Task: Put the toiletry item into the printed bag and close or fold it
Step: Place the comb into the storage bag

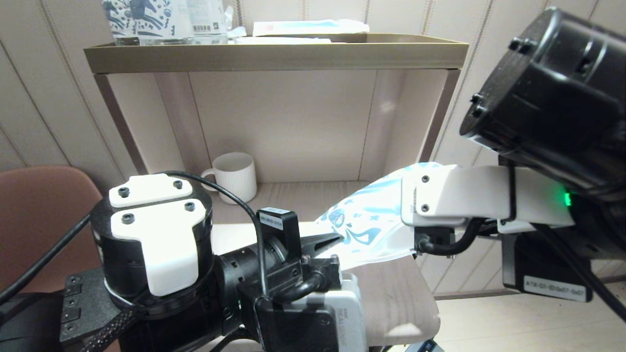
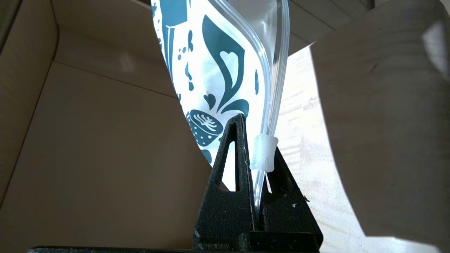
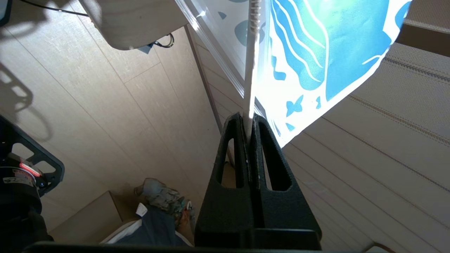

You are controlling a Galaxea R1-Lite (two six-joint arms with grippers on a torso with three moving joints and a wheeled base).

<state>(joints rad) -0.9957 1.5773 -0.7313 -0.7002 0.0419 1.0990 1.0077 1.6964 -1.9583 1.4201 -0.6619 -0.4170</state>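
Printed bag (image 1: 364, 227): far end covered in the head view by the right arm's white wrist housing (image 1: 455, 198). Bag contents not discernible. Right gripper's tips hidden in that view. Horse-patterned package (image 1: 164, 19) on the top shelf cut off by the upper edge; label print too small to be read. Crumpled cloth (image 3: 163, 198) on the floor, partly cut off, kind undetermined.

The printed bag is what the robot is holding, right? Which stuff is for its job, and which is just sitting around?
For the job:
- printed bag, held up off the shelf
- left gripper, shut on the bag by the zip slider
- right gripper, shut on the bag's other end

Just lying about:
- white mug
- horse-patterned package
- shelf
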